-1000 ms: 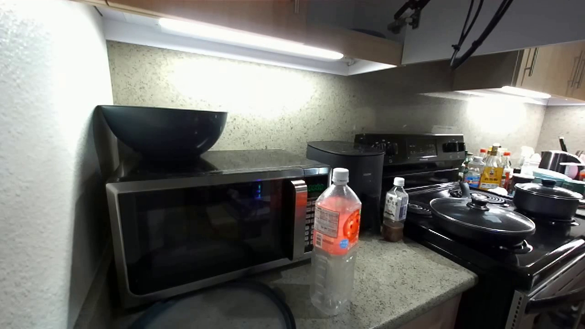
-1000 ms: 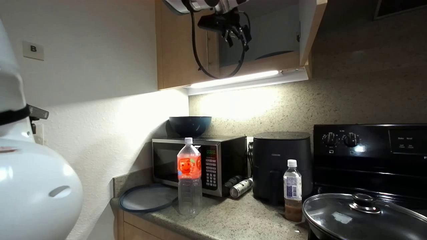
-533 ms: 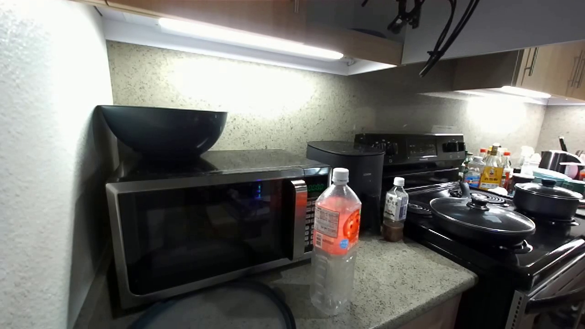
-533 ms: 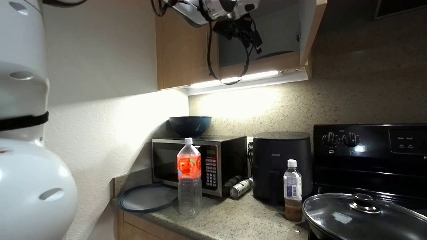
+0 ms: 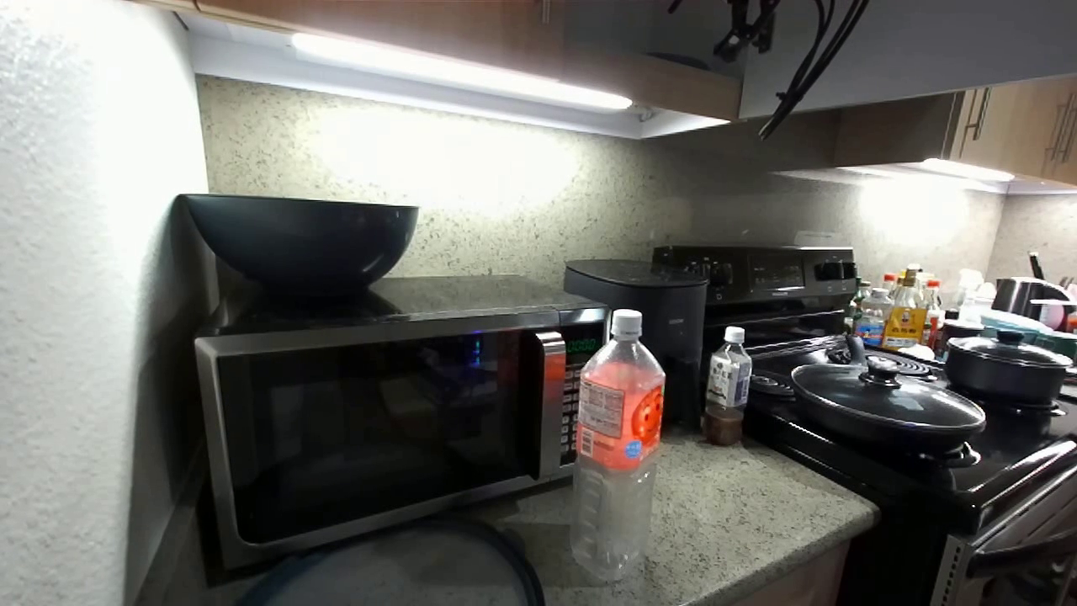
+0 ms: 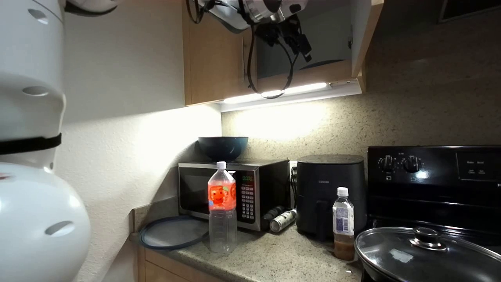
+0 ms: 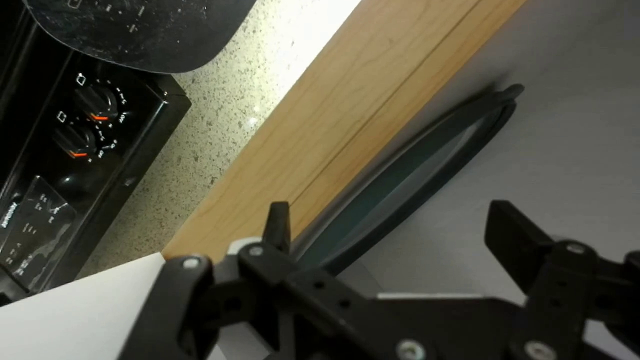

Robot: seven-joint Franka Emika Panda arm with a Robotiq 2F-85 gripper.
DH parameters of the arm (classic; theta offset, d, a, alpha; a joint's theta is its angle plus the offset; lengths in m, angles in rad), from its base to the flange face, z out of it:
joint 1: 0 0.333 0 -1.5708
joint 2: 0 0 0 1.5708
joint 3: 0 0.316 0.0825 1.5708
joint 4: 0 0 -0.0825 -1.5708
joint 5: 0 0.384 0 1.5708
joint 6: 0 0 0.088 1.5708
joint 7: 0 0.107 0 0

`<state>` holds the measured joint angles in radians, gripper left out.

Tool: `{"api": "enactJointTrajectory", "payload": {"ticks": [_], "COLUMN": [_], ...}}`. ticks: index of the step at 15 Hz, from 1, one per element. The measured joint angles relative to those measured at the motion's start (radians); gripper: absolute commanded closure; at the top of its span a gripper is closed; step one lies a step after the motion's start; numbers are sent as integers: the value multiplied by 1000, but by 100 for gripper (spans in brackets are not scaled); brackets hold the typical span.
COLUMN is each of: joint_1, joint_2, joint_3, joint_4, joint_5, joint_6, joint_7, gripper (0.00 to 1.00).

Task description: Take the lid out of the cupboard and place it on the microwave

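Up high, the wooden cupboard point(image 6: 215, 58) stands open, and down here runs the speckled table point(image 6: 282, 250), right beside the black stove point(image 6: 438, 188)! The white arm point(image 6: 43, 219) has its wrist end hanging before that opening. On the table sits the microwave point(image 5: 379, 421), door closed. And there's the lid point(image 7: 380, 197), inside the cupboard, just behind the wooden front edge; flat or tipped, I can't tell! A round, dark-rimmed disc point(image 6: 174, 233) lies in front of the microwave, a dark bowl point(image 5: 303, 240) rests on top of the microwave, a pink-labelled bottle point(image 5: 618, 446) stands upright nearby. And the jaws: wide apart, covering the lid's lower end in the wrist view, touching or not I can't say
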<state>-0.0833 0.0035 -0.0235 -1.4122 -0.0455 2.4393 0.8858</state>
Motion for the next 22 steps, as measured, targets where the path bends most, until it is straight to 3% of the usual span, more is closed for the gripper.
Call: {"api": "enactJointTrajectory", "payload": {"ticks": [6, 13, 22], "joint_1": [0, 1, 20], "joint_2": [115, 136, 225], "joint_3": [-17, -18, -18], "joint_4": [143, 162, 304], "joint_5": [-152, -154, -175], "joint_6": [-54, -60, -206], "joint_7": [209, 211, 210], "gripper": [0, 0, 0]}}
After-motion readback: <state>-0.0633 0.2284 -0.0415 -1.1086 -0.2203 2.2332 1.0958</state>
